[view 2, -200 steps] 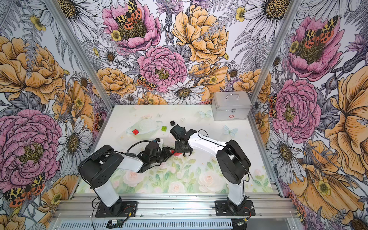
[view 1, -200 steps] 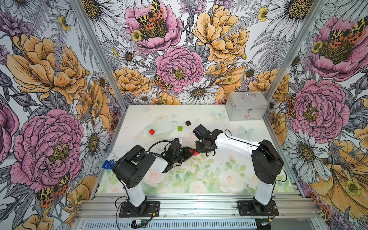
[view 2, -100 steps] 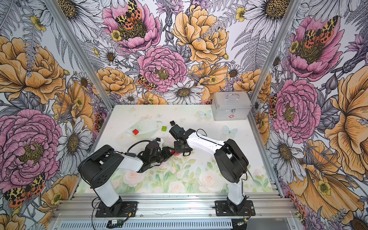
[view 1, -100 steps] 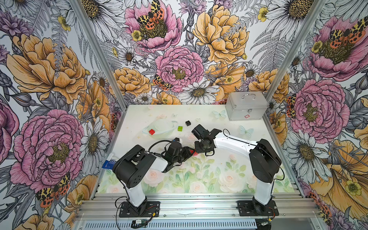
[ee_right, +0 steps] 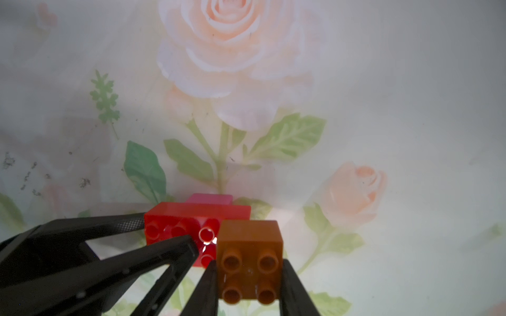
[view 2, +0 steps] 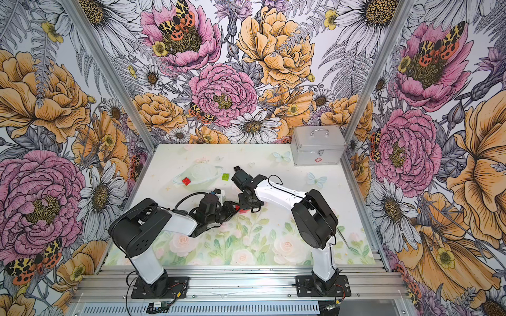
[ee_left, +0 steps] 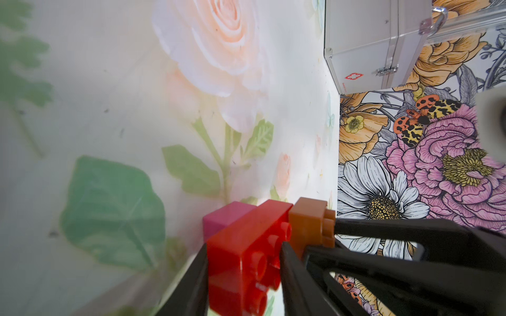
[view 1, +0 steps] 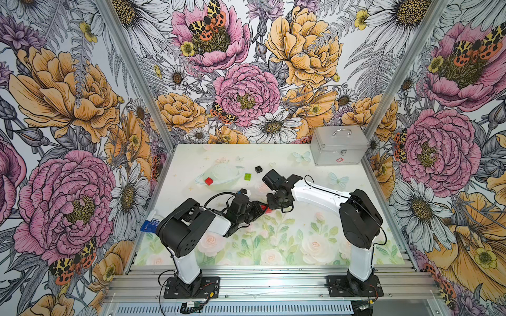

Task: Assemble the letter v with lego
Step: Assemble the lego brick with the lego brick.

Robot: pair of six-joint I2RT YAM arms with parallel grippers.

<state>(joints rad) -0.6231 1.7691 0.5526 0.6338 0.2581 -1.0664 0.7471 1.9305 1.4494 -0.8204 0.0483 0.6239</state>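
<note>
Right in the middle of the desk (view 1: 306,240), three bricks are together. The long red brick (ee_left: 241,262) is between the fingers of the left pincer (ee_left: 243,251), one black finger on each side, not yet in a firm grip. The pink brick (ee_left: 224,219) sits against the face of the red one opposite its studs and shows just past its edge. The orange-brown brick (ee_right: 250,246) is pinched by the right pincer (ee_right: 249,264), whose fingers (ee_right: 205,292) are tight on two opposite sides, with all four studs facing the wrist camera. It lies over the studded face at one end of the long red brick and touches it. I cannot tell from here whether it is pressed fully home, or whether the cluster rests on the desk or hangs just above it.

In both top views the two pincers meet tip to tip, with only a sliver of red (view 1: 267,209) showing between them. So the letter v is only partly built: pink, red and brown together, with no tips on it.

Further back on the desk, well apart from the action, three loose bricks wait. The red square brick (view 1: 208,180) lies on a pale printed ring, the lime-green brick (view 1: 247,176) is to its right, and the black brick (view 1: 258,169) is just beyond that, near the right arm's wrist. In the far right corner stands the silver case (view 1: 339,149), lid down and handle up.
</note>
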